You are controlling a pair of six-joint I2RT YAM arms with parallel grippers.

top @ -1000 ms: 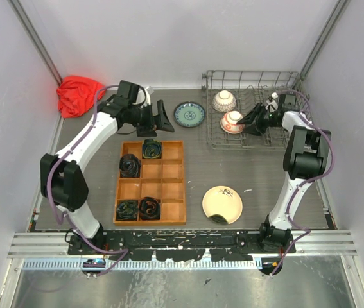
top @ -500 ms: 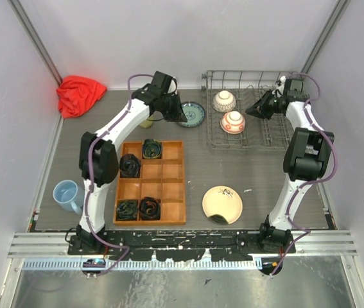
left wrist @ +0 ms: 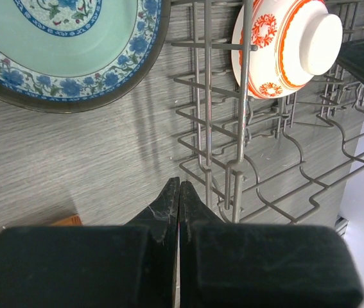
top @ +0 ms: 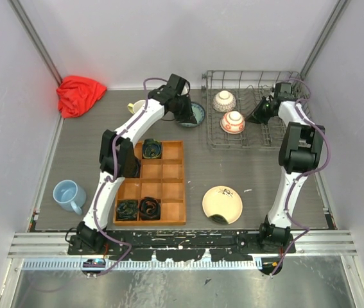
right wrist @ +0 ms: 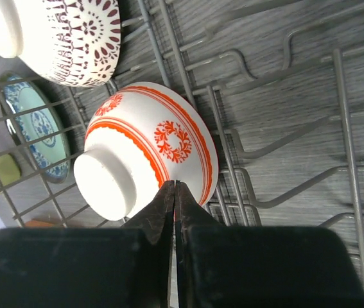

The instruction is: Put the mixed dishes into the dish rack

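From above, my left gripper hangs over the small teal plate near the table's far edge, just left of the dish rack in the far right corner. My right gripper is inside the rack, beside the orange bowl and the dark-patterned bowl. The cream plate lies toward the near edge and the light blue cup toward the near left corner. The pale yellow mug is half hidden behind my left arm. I cannot read either set of jaws from this view.

On my left wrist, my jaws are pressed together on nothing, over bare table between the teal plate and the rack's corner. The plate is cut off at the frame's top. It looks like glazed ceramic, so I judge it stiff, slick and easy to chip. It lies flat, so the raised rim is the only place to pinch.

On my right wrist, my jaws are also shut and empty, with the tips just in front of the orange bowl, which rests tilted among the tines. I cannot tell whether the tips touch it. Its foot ring or lip would give the firmest hold. Wires screen the plate behind it, and the dark-patterned bowl is cropped.
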